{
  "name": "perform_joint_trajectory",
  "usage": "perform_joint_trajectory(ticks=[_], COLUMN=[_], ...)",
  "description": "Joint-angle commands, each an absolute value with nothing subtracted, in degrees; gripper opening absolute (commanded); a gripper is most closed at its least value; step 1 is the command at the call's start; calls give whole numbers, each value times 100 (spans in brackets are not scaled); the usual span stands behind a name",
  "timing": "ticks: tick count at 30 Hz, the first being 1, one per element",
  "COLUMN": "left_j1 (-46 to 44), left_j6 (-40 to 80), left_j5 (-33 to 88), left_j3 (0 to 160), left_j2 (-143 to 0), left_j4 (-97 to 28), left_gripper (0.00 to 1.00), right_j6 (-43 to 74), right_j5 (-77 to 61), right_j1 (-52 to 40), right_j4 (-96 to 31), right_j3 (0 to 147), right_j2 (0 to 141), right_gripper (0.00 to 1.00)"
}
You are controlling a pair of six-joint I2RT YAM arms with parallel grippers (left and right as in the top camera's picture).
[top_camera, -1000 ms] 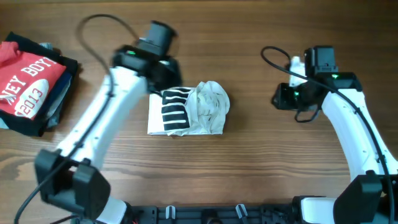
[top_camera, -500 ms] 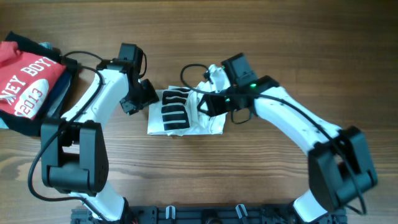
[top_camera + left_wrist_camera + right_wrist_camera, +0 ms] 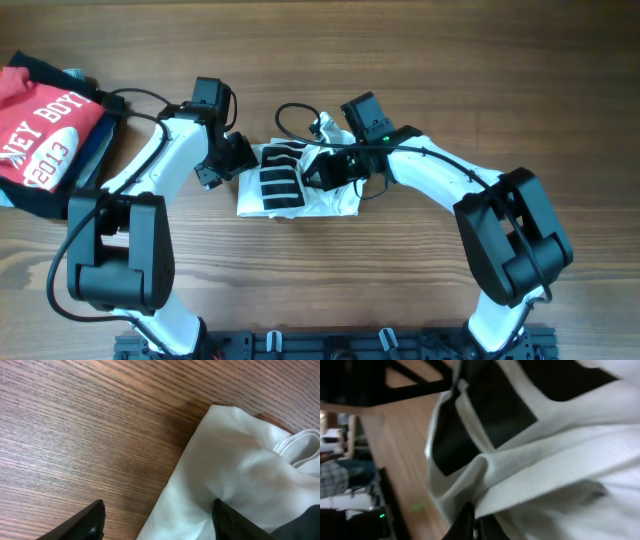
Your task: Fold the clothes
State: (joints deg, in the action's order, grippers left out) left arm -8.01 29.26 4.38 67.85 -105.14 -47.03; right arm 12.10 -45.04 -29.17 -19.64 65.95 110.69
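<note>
The white garment with black stripes point(image 3: 290, 185) lies mid-way across the wooden surface point(image 3: 420, 260) as a compact but lumpy rectangle. I judge the fold partly done, with its right side left to flatten. My left end effector point(image 3: 232, 160) is spread wide at the garment's left edge. My right end effector point(image 3: 325, 172) is over its top, and I cannot tell its grip. The folded stack topped by a red shirt point(image 3: 45, 130) lies well left of the garment, which suggests that part is finished.

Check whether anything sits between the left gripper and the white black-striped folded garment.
Nothing visible does. The left gripper is open, and the edge of the white black-striped garment lies between its fingers on the wooden table.
</note>
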Motion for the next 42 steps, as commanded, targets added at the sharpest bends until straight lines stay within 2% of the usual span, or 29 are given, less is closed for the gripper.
perform_joint_trajectory(ticks=[1,4,6,12,16,18,21,26,32,42], left_j1=[-972,-1168,-1264,-1568,-1717,-1743,-1747,-1747,-1747,-1750], left_j6=[2880,2877,2877,2880,2880,2880,2877,2877,2880,2880], left_j5=[493,489,486,491,491,491,484,484,489,491], left_j3=[6735,6733,6731,6302,6298,6298,6298,6298,6298,6298], left_j2=[-10580,-10580,-10591,-11104,-11393,-11393,-11393,-11393,-11393,-11393], left_j4=[-4593,-4440,-4362,-3612,-3743,-3841,-3924,-3948,-3946,-3994], left_gripper=[70,71,70,70,68,67,68,70,72,72], right_j6=[1100,1380,1577,2493,2416,2344,1450,742,744,1253], right_j5=[-5107,-5087,-4584,-1317,-683,-803,-1938,-3199,-3181,-3358], right_j1=[-2921,-2834,-2683,-2130,-2064,-2069,-2082,-2086,-2259,-2491], right_j4=[-2060,-2204,-2609,-4421,-4528,-4438,-4228,-4110,-3599,-2027], right_j3=[6637,6643,6643,6637,6488,6475,6578,6783,6777,6777], right_j2=[11153,11069,10833,10145,10245,10269,10252,10020,10241,11284], right_gripper=[4,4,4,4,4,4,6,26,33,36])
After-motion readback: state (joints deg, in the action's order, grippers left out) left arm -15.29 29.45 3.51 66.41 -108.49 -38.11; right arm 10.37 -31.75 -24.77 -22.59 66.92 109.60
